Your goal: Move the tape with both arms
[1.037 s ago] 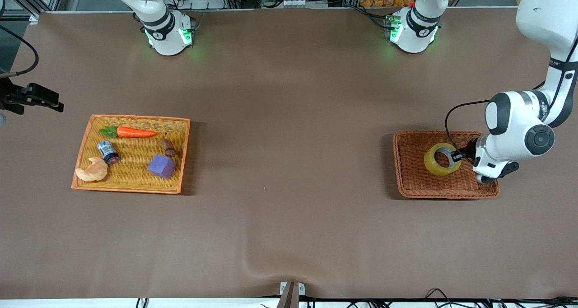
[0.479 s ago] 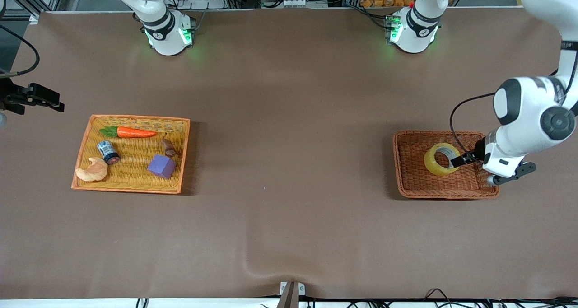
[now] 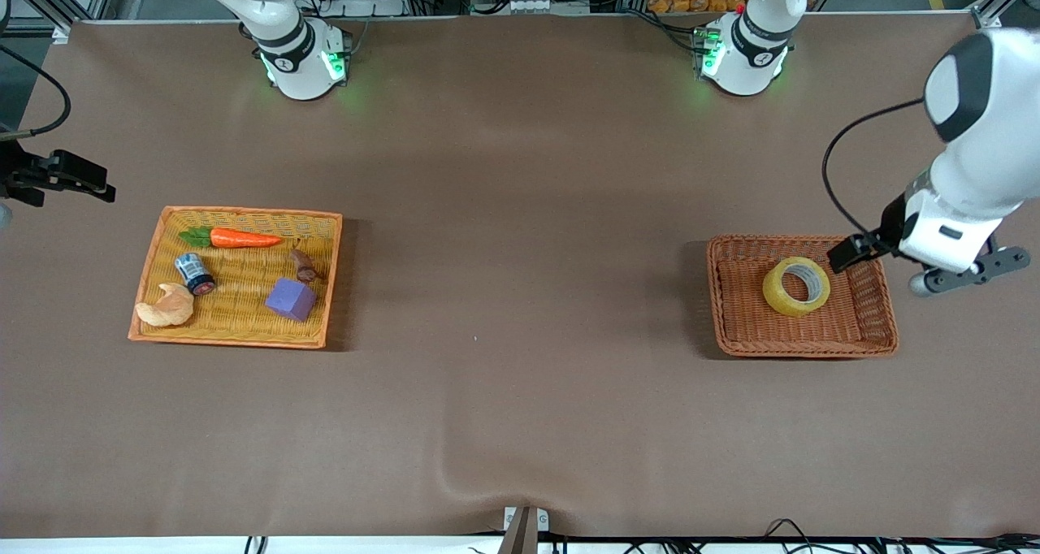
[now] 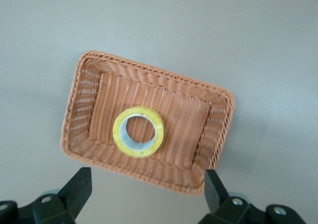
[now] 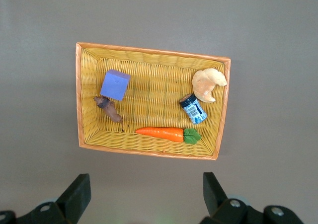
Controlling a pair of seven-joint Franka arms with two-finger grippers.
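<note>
Tape (image 3: 796, 286) lies flat in the middle of the brown basket (image 3: 731, 294) at the left arm's end of the table, and nothing holds it; the left gripper (image 3: 845, 255) hangs over the basket's edge with its fingers (image 4: 77, 186) spread wide and empty. I think the put-down step is done, so this gripper needs to stay clear and leave the ring there. The right gripper (image 5: 144, 196) waits, spread wide and empty, over the yellow basket (image 3: 154, 249) with the toy food at the right arm's end.
</note>
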